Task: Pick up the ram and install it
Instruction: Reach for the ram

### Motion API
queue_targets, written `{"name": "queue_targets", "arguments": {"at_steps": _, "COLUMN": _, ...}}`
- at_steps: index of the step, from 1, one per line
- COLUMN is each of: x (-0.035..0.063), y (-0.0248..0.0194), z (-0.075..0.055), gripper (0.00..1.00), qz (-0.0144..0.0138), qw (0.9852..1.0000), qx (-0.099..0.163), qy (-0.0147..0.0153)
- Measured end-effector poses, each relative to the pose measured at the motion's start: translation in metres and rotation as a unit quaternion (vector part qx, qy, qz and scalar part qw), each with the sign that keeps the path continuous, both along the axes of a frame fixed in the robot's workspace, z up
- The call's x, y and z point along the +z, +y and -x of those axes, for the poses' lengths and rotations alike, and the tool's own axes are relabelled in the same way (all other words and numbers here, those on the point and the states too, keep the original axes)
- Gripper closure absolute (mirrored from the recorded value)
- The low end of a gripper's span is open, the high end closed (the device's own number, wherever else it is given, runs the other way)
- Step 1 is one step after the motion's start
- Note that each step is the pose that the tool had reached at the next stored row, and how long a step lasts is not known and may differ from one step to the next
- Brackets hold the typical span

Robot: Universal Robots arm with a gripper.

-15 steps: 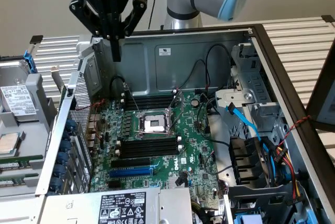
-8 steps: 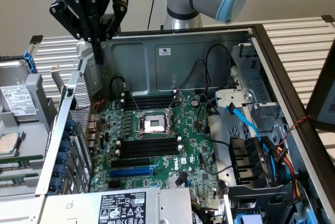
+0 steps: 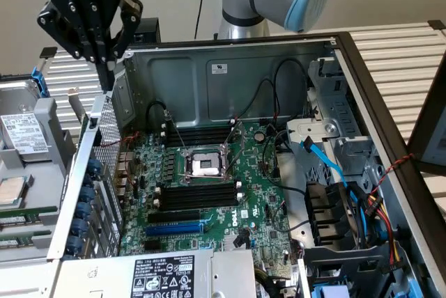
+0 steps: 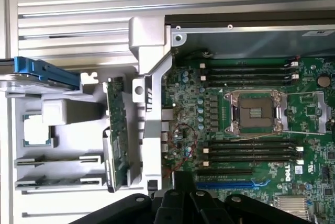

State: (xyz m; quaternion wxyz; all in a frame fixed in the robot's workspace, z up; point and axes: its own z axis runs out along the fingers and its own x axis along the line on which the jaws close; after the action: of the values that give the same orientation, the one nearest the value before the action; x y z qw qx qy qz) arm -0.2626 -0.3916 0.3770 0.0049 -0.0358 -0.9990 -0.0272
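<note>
The tool (image 3: pixel 103 54) hangs in the air with its black fingers drawn fully together and nothing between them, above the side wall of the open computer case (image 3: pixel 230 68) that rests on the slatted worktop (image 3: pixel 404 54). Below the tool, just outside that wall, is a grey holder tray (image 4: pixel 31 198). The ram (image 4: pixel 116 135), a long thin green board, stands on its edge in the tray, in a slotted holder and well apart from the tool's fingertips. Farther from the tool in the same tray lies a square processor chip (image 4: pixel 37 130). On the other side of the wall from the tray, also lower than the tool, the green motherboard (image 3: pixel 209 179) lies in the case. It carries the metal-framed processor socket (image 3: pixel 205 166), rows of long black slots (image 3: pixel 198 193) on either side of that socket, and a blue slot (image 3: pixel 174 228) beyond them. The ram is not yet in any slot.
</note>
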Motion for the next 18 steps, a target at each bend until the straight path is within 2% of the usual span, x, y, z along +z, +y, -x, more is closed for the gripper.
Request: {"name": "queue_targets", "arguments": {"at_steps": 18, "x": -0.0085, "y": 0.0016, "z": 0.082, "gripper": 0.89, "qz": -0.0014, "qw": 1.0, "qx": 0.0, "qy": 0.0009}}
